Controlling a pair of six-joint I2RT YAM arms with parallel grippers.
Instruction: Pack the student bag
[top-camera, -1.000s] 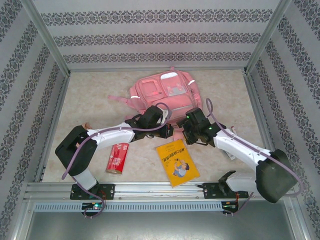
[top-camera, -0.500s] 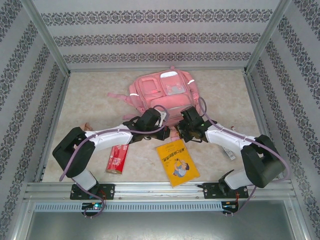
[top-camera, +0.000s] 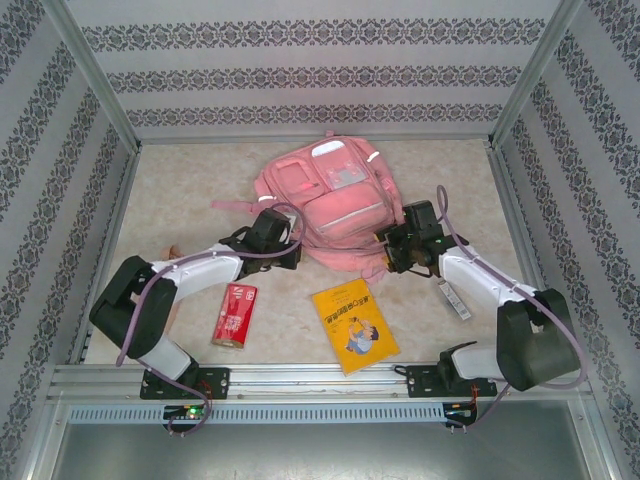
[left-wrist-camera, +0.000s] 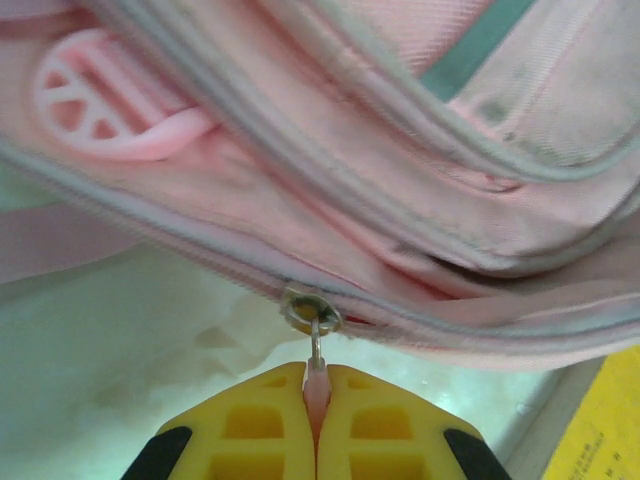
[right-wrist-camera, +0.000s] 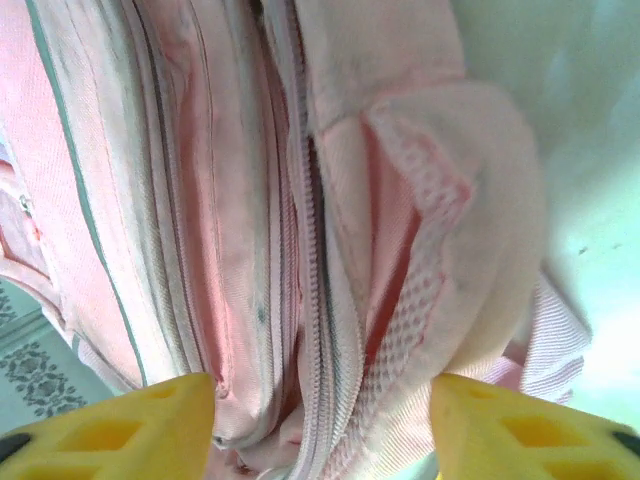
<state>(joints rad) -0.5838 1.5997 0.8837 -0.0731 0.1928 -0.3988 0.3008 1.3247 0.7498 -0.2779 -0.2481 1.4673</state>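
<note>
Marbled table (top-camera: 180, 170): student bag (top-camera: 335, 200) lies pockets-up, long axis near to far

right jaws: spread wide | between them: student bag (right-wrist-camera: 190, 200) zip seam (right-wrist-camera: 318, 260) | right side: mesh padding (right-wrist-camera: 440, 215)

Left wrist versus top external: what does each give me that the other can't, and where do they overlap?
Left wrist: close detail of the grip. The yellow left fingers are shut on the pink zipper pull, which hangs from a metal ring on the student bag.

Top external: the layout. The red packet lies on the table left of the yellow book, and the right arm reaches the bag's right side.

Both: the bag and the book; the wrist camera catches the book as a yellow corner at its lower right.
</note>
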